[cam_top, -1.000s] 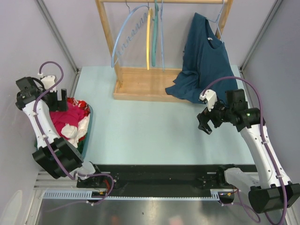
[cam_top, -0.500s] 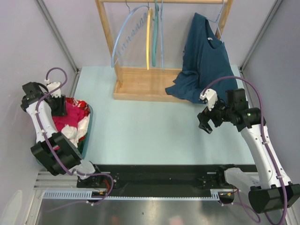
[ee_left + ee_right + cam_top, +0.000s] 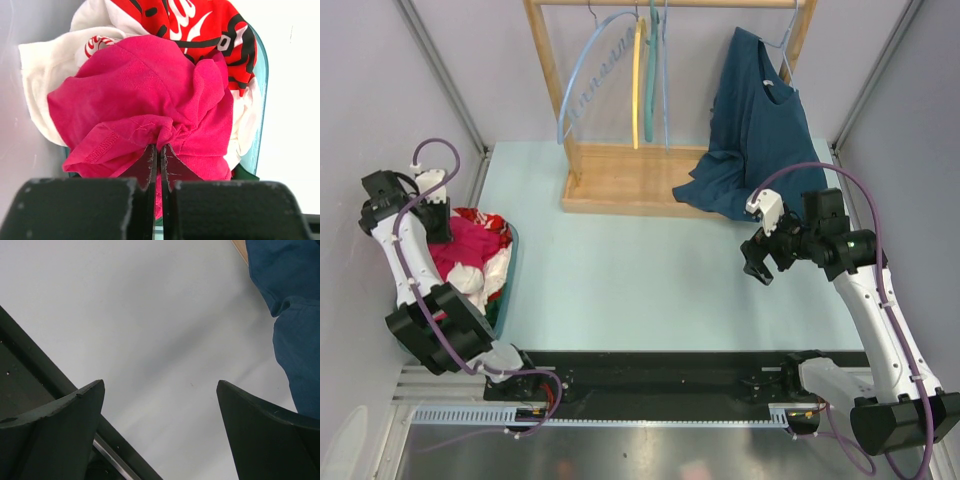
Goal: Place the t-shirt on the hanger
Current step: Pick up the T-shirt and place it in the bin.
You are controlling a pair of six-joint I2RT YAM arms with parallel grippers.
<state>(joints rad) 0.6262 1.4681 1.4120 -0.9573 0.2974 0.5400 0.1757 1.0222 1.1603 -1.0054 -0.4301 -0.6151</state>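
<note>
Our left tool (image 3: 159, 151) pinches a fold of the crumpled crimson-red cotton t-shirt (image 3: 145, 95), which is heaped in the teal basket (image 3: 263, 80). Our right tool (image 3: 160, 385) hangs wide open above the pale blue bench (image 3: 150, 305).

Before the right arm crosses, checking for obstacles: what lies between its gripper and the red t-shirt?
Bare table, the basket's teal rim, then white cloth; top view shows it.
</note>
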